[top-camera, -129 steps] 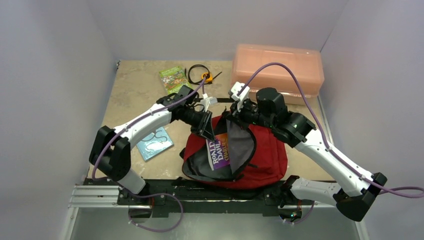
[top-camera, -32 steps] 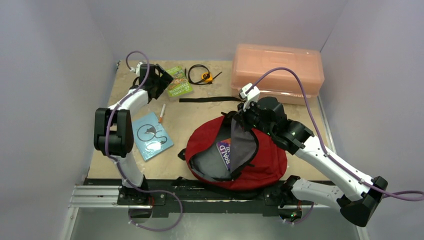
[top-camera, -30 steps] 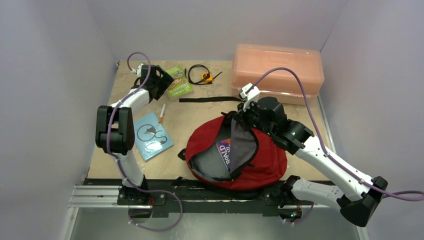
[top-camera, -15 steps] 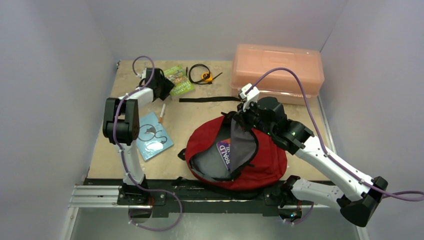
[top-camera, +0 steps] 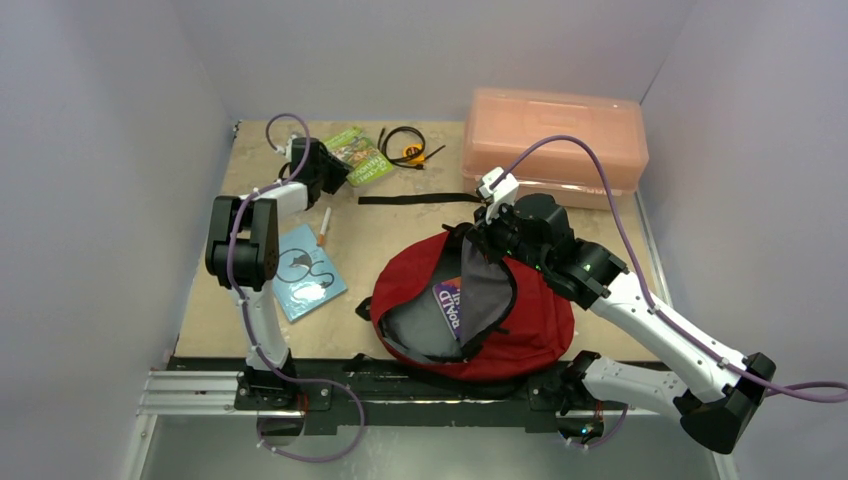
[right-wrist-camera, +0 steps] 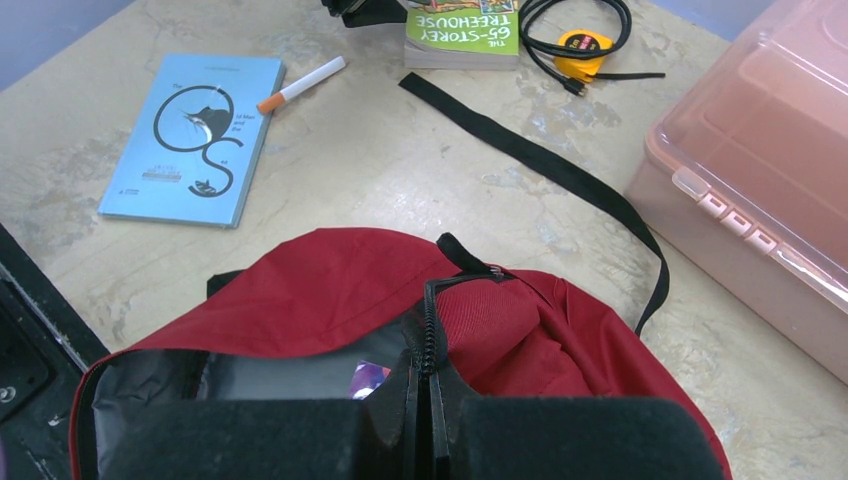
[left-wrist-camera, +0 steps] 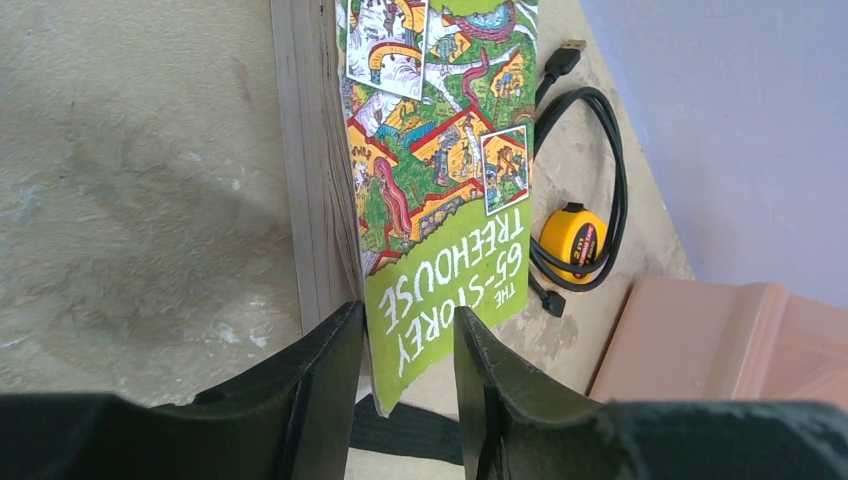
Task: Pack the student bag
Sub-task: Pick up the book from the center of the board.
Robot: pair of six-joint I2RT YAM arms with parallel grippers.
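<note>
Your tan table (top-camera: 400, 215) carries the student bag (top-camera: 535, 315) at its near middle, lying flat with the main compartment unzipped and the grey lining showing. The pink box (top-camera: 555, 135) sits closed at the far right, just beyond the bag. Your right gripper (right-wrist-camera: 422, 400) has its fingers pressed together on the bag's zipper edge at the top of the opening, holding the flap up. A purple book (top-camera: 450, 300) lies inside the opening. A blue book (top-camera: 303, 272) lies flat to the left of the bag. Your left gripper (left-wrist-camera: 407, 320) is open around the near corner of the green book (left-wrist-camera: 440, 170) at the far left. A black strap (top-camera: 415, 199) stretches between bag and green book. Beside that book lie a coiled black cable (left-wrist-camera: 621, 190) and a yellow tape measure (left-wrist-camera: 573, 238), touching. A white pen (right-wrist-camera: 300, 84) rests just beside the blue book.
</note>
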